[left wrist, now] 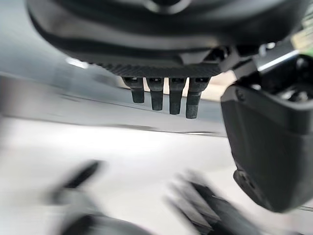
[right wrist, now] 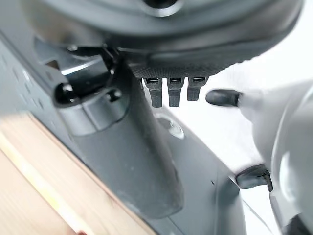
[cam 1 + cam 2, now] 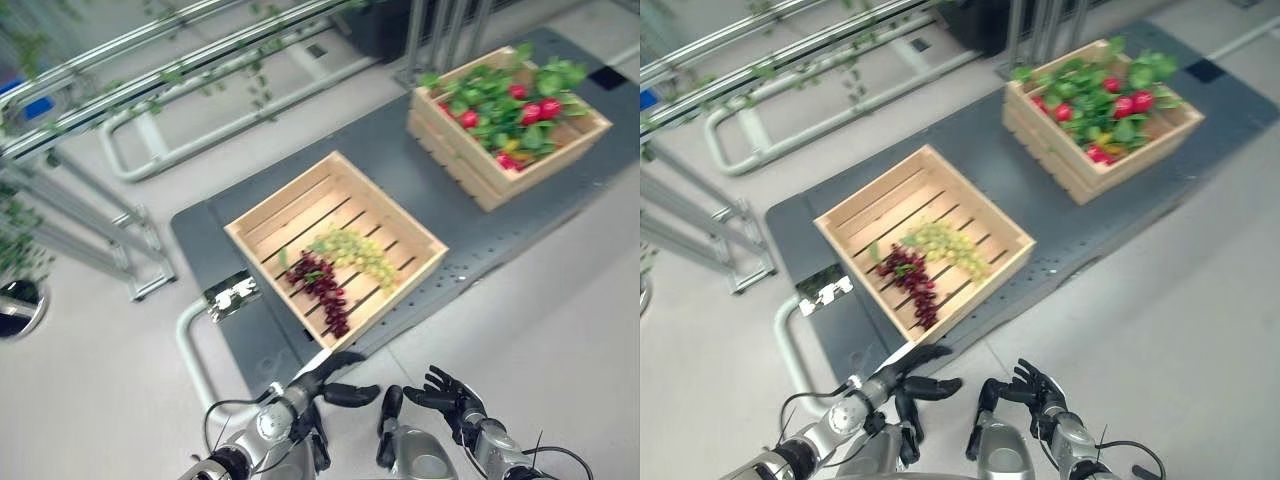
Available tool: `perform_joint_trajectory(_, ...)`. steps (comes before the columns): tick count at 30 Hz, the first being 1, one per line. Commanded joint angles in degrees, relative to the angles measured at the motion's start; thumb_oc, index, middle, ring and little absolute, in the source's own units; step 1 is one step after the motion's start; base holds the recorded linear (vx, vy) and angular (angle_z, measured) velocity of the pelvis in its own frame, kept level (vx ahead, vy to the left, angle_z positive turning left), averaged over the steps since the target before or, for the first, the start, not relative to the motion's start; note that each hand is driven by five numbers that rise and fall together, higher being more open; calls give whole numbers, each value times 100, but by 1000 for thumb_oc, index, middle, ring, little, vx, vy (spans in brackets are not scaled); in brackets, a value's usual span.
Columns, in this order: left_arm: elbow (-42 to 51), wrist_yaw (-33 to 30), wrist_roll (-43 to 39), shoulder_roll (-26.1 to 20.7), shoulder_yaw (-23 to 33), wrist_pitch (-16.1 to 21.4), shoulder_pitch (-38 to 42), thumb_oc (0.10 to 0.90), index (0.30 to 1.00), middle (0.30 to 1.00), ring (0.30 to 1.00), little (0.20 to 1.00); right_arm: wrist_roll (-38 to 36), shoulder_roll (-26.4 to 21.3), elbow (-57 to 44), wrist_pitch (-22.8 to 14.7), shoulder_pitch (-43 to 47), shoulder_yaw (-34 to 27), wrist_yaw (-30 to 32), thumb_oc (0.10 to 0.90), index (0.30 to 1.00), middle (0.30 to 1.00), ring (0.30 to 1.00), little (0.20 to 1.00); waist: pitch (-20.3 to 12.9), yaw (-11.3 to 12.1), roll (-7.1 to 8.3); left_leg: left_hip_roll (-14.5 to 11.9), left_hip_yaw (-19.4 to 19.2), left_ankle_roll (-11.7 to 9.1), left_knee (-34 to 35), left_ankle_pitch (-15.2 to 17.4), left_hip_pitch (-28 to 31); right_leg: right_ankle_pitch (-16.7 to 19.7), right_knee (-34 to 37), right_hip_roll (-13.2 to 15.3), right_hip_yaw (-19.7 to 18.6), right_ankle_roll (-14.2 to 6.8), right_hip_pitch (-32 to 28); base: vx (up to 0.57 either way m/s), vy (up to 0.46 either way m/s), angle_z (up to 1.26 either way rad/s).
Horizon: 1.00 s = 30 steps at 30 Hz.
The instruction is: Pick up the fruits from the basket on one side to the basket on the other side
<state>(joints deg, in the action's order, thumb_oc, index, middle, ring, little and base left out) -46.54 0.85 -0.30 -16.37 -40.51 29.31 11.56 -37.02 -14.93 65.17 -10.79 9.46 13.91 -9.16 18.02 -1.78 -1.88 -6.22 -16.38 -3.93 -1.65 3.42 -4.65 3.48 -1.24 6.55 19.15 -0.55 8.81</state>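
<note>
A wooden crate [image 3: 280, 192] sits in the middle of a dark grey platform [image 3: 400, 180]. It holds a bunch of green grapes [image 3: 352, 250] and a bunch of dark purple grapes [image 3: 322, 287] lying side by side. A second wooden crate [image 3: 470, 172] stands at the far right, full of green leaves and red fruits [image 3: 540, 108]. My left hand [image 3: 335, 378] hovers low, just in front of the near crate's front corner, open and empty, its fingers [image 1: 171, 95] straight. My right hand [image 3: 452, 395] is beside it over the pale floor, open, fingers [image 2: 168, 90] loosely spread, holding nothing.
A metal frame with trailing green vines [image 3: 150, 70] runs along the back left. A white tube rail [image 3: 190, 350] curves round the platform's near-left corner. Pale floor [image 3: 540, 300] lies to the right of the platform.
</note>
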Motion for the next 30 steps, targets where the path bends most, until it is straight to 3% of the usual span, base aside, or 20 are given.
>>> perform_joint_trajectory(1,1322,483,-1126,-272,246,733,577,800,900,900,900,900,-366,-129,-150,-427,96,-230,-221,800,900,900,900,900,98,-66,-55,123,250,72,87,-108,455,-768,-660,118,-242,-269,-325,64,34,-5)
perform_joint_trajectory(3,2150,608,-1809,-461,389,766,629,800,900,900,900,900,-124,-153,-204,-430,69,-223,-124,800,900,900,900,900,111,-17,-75,183,244,152,278,-204,478,-644,-506,89,-186,-231,-342,45,37,3)
perform_joint_trajectory(7,3455,143,-1989,-737,839,961,832,800,900,900,900,900,-219,-191,-217,-338,84,-293,-75,800,900,900,900,900,163,112,-95,257,430,189,364,-239,396,-633,-494,90,-154,-229,-327,48,17,10)
perform_joint_trajectory(8,3737,204,-2264,-744,1064,852,861,800,900,900,900,900,-224,-188,-188,-356,80,-307,-90,800,900,900,900,900,177,156,-101,260,462,194,397,-251,386,-636,-482,98,-122,-227,-341,37,1,7)
perform_joint_trajectory(15,4490,869,-4526,-412,1874,370,725,800,900,900,900,900,-174,-86,-392,-319,23,-263,102,800,900,900,900,900,282,271,-67,254,574,195,361,-250,310,-684,-522,99,-10,-198,-344,9,-8,24)
perform_joint_trajectory(17,4463,794,-4692,-318,1964,411,701,800,900,900,900,900,-160,-85,-386,-282,16,-260,106,800,900,900,900,900,297,269,-61,248,582,191,352,-248,314,-702,-533,88,-3,-188,-354,-2,5,4)
perform_joint_trajectory(19,4410,457,-4442,-198,2141,530,726,800,900,900,900,900,-140,-51,-300,-268,-10,-265,77,800,900,900,900,900,300,255,-32,231,576,195,355,-250,369,-725,-517,64,-10,-170,-428,43,-9,2)
perform_joint_trajectory(21,4432,-290,-3382,-220,2270,665,862,800,900,900,900,900,-195,-26,-269,-301,-24,-224,56,800,900,900,900,900,322,240,2,219,576,201,335,-243,369,-750,-508,38,-43,-155,-446,0,0,0)
perform_joint_trajectory(24,4379,-1089,-2260,-421,2322,550,1166,800,900,900,900,900,-283,-34,-310,-353,-30,-168,37,800,900,900,900,900,381,206,33,216,553,202,277,-238,322,-755,-539,25,-71,-154,-401,-10,4,-5)
perform_joint_trajectory(25,4294,-1602,-1315,-636,2295,395,1406,800,900,900,900,900,-390,-68,-381,-405,-26,-140,-9,800,900,900,900,900,429,170,48,213,528,206,224,-222,292,-767,-575,18,-87,-155,-364,-17,24,-3)
perform_joint_trajectory(29,4006,-2336,-156,-1268,2142,136,1995,800,900,900,900,900,-595,-204,-701,-518,5,-101,-108,800,900,900,900,900,620,59,65,214,432,211,-156,-130,42,-825,-860,54,-150,-137,-96,-69,63,-3)
perform_joint_trajectory(30,3863,-2551,442,-1540,2022,61,2276,800,900,900,900,900,-723,-284,-893,-562,68,-55,-130,800,900,900,900,900,741,30,81,210,384,217,-423,-60,-167,-865,-1067,87,-162,-113,99,-133,69,-10)
